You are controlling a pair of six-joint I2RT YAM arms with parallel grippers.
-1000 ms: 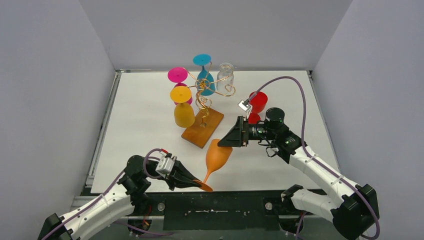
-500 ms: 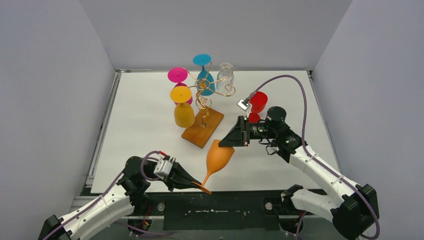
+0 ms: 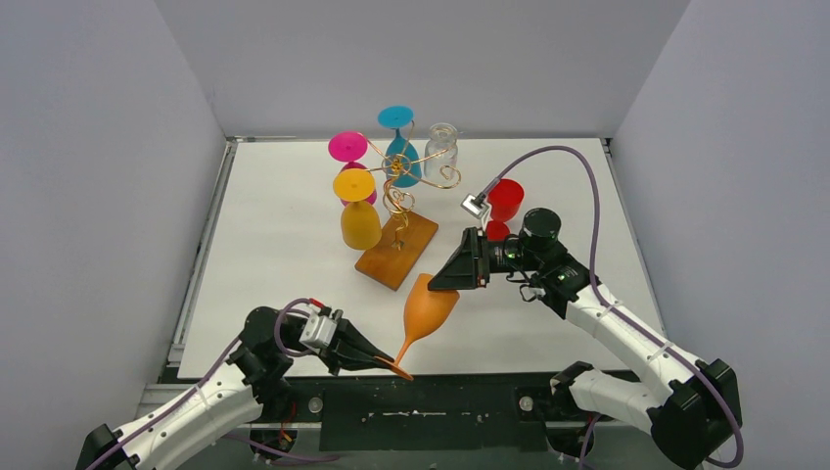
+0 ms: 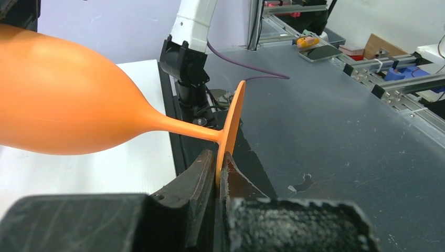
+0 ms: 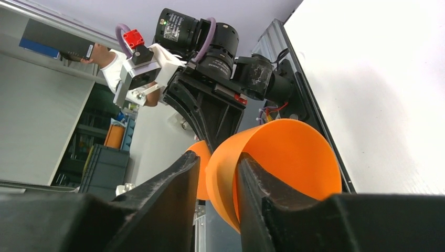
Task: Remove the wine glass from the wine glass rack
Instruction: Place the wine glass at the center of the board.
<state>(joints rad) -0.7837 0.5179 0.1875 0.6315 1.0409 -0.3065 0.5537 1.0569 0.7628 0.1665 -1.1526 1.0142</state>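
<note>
- The orange plastic wine glass [image 3: 426, 308] is already off the thin gold wire wine glass rack on its orange-brown wooden base [image 3: 396, 252]. It lies tilted between the two arms, just in front of the base, with its open mouth toward the rack and its foot toward the robot.
- The left gripper [image 3: 390, 362] is clenched on the rim of the glass's flat foot. The left wrist view shows the thin disc pinched edge-on between both fingers [image 4: 202, 168].
- The right gripper [image 3: 442, 281] is at the mouth of the bowl. In its own view one finger [image 5: 176, 184] sits outside the wall and the other inside, straddling the rim. Whether they press on the wall or stand slightly off it cannot be told.
- The removal itself looks done. What seems left is to set the orange glass down on the white tabletop [image 3: 274, 264] and let go.
- A pink glass [image 3: 347, 147], a yellow glass [image 3: 358, 211], a teal glass [image 3: 396, 137] and a clear glass [image 3: 440, 145] hang on the rack.
- The foot and the left fingers sit over the near edge of the table, above the black frame [image 3: 431, 397], so a release there would risk a drop off the edge.
- Bare white surface lies to the left of the rack and to the right of the bowl.
- A red cup-like object [image 3: 506, 199] stands close behind the right wrist, limiting room on that side.
</note>
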